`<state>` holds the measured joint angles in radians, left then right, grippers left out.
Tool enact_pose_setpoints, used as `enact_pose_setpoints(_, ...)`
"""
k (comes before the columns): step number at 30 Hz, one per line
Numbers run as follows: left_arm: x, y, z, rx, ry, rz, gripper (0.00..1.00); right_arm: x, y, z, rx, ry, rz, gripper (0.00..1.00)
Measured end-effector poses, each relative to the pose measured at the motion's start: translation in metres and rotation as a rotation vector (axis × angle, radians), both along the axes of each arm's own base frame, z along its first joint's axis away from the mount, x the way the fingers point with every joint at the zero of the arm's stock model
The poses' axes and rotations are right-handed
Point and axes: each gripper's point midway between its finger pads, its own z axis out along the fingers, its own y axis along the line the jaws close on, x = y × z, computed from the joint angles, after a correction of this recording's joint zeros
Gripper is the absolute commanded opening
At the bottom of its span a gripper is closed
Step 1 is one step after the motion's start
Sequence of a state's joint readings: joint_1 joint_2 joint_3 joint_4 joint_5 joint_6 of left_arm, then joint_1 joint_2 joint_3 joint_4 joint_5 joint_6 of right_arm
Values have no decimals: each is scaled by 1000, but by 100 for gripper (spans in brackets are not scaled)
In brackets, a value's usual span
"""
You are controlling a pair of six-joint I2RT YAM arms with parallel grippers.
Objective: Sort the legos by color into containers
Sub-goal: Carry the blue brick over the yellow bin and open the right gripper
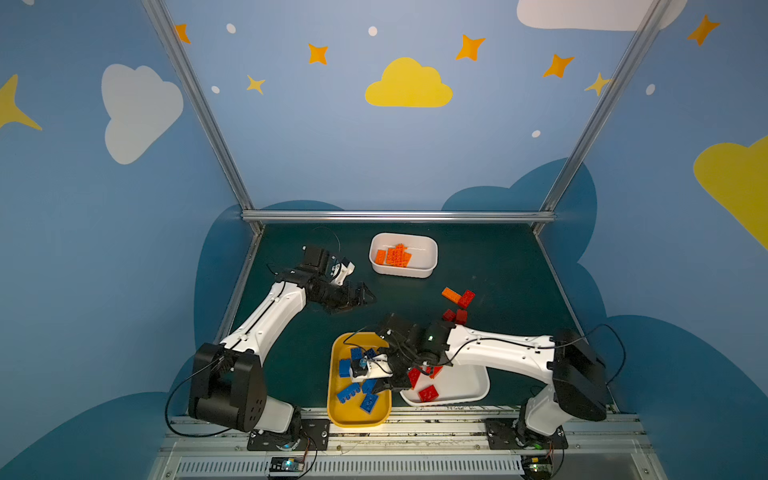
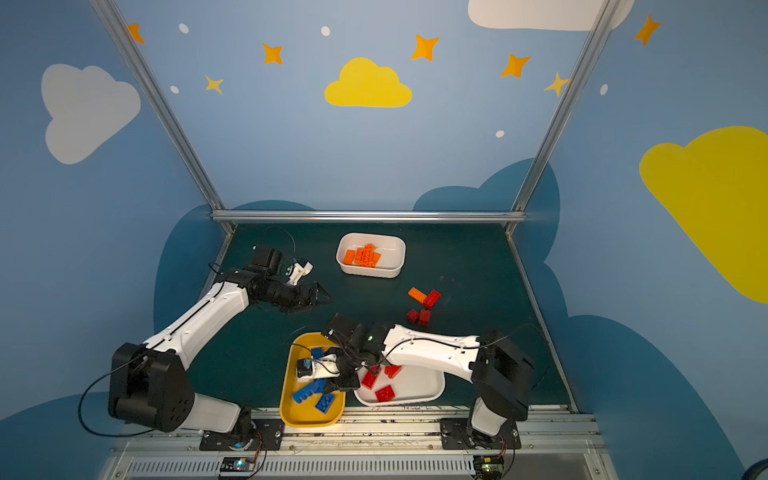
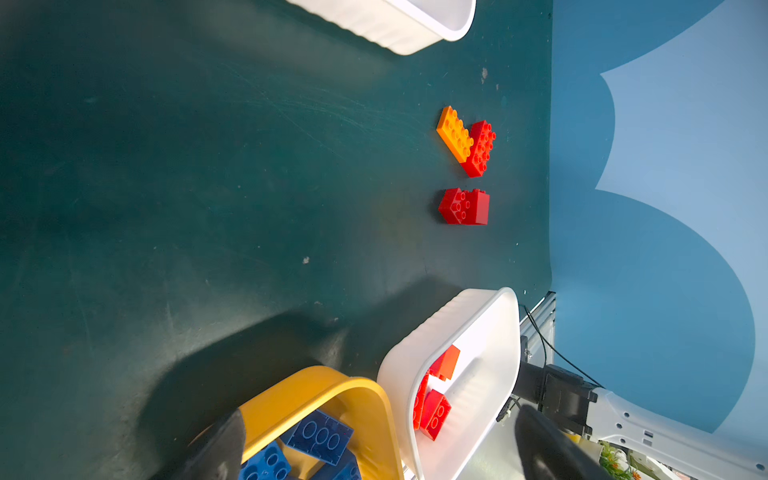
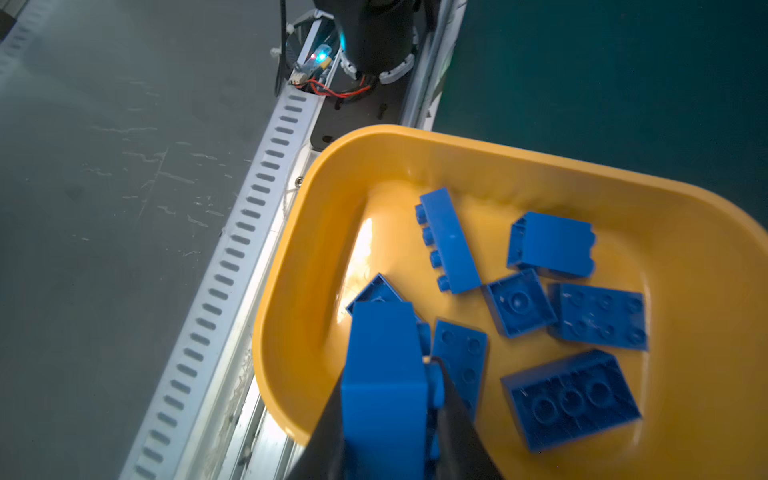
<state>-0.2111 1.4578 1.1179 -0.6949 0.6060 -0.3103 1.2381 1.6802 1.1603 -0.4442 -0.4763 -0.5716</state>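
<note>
The right gripper (image 4: 392, 419) is clamped tight on a blue brick (image 4: 384, 365), with a dark finger pressed to each side. In the right wrist view that brick fills the lower middle of the frame, held above the yellow tub (image 4: 415, 166). Several more blue bricks (image 4: 573, 399) lie scattered on the tub's floor, some studs up, some flipped over.

In both top views the yellow tub sits low in the centre, at the near edge of the dark green mat (image 1: 498, 266). Right against it on the right is the wide shallow white tub (image 1: 465, 386), which has red bricks (image 1: 428, 392) in it. The right arm reaches across that white tub to the yellow one.

The left gripper (image 1: 365, 296) hangs left of centre over bare mat, fingers spread wide with nothing between them.

The smaller, deeper white tub (image 1: 424, 257) stands at upper middle of the mat with orange bricks (image 1: 392, 255) piled inside. Right of centre, between the two white tubs, an orange brick (image 1: 451, 294) lies loose, touching a red brick (image 1: 466, 298). Just below them in the frame is a pair of red bricks (image 1: 461, 316), side by side.
</note>
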Motion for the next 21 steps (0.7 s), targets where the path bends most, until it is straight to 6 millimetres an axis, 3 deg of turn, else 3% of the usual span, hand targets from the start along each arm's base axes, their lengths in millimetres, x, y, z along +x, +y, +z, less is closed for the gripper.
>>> enact_pose_setpoints(6, 0, 0, 0, 0, 2, 0, 100, -19, 14, -33, -56, 11, 64, 27)
enact_pose_setpoints(10, 0, 0, -2, 0, 5, 0, 100, -17, 33, -38, -57, 12, 71, 35)
enact_pose_setpoints(13, 2, 0, -5, 1, 13, 1, 100, -12, 40, -35, -59, -7, 56, 48)
enact_pose_setpoints(17, 3, -1, -5, -3, 17, 3, 100, 3, 35, -26, -111, -36, -22, 55)
enact_pose_setpoints(21, 3, -1, -6, -4, 18, 2, 100, 23, 1, -3, -159, -39, -139, 57)
